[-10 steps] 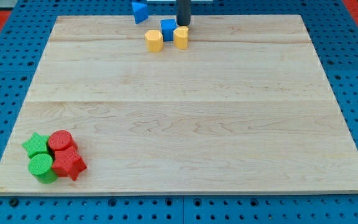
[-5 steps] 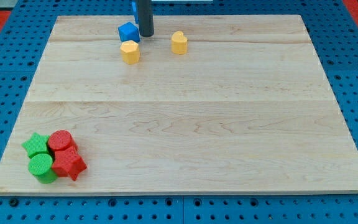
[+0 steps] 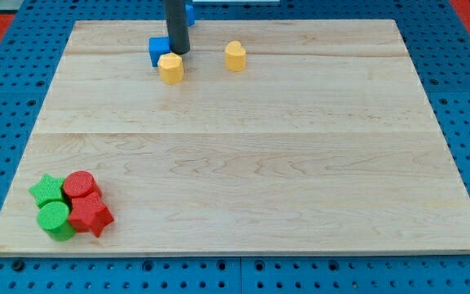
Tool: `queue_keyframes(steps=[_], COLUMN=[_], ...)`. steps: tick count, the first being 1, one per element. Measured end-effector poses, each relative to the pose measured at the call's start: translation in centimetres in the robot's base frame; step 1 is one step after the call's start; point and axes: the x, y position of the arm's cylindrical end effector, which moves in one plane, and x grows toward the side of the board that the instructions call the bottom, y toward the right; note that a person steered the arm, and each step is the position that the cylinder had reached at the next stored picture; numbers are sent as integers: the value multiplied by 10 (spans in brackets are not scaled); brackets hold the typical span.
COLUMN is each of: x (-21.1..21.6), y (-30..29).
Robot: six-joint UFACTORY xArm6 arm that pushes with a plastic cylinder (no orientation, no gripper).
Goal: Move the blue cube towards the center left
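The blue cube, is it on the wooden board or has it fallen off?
On: the blue cube sits on the board near its top edge, beside my tip.

So up near the view's top, a bit left of middle on the tabletop [image 3: 235, 155], my tip [image 3: 177, 52] sits right against the blue cube [image 3: 158, 51], on the cube's right side. The yellow hexagon block [image 3: 170, 68] is touching the cube just below it. The yellow heart-ish block [image 3: 234, 55] sits off to the right, apart from those. Way down in the bottom-left corner there's a tight cluster: green star [image 3: 46, 190], red cylinder [image 3: 79, 184], green cylinder [image 3: 55, 220], red star [image 3: 90, 216]. Another blue block [image 3: 189, 11] pokes out behind the rod at the top edge.
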Motion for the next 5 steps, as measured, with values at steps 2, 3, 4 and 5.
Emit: queue_keyframes(steps=[2, 3, 4, 5], x=[-20, -22, -9, 13], y=[4, -6, -31, -48])
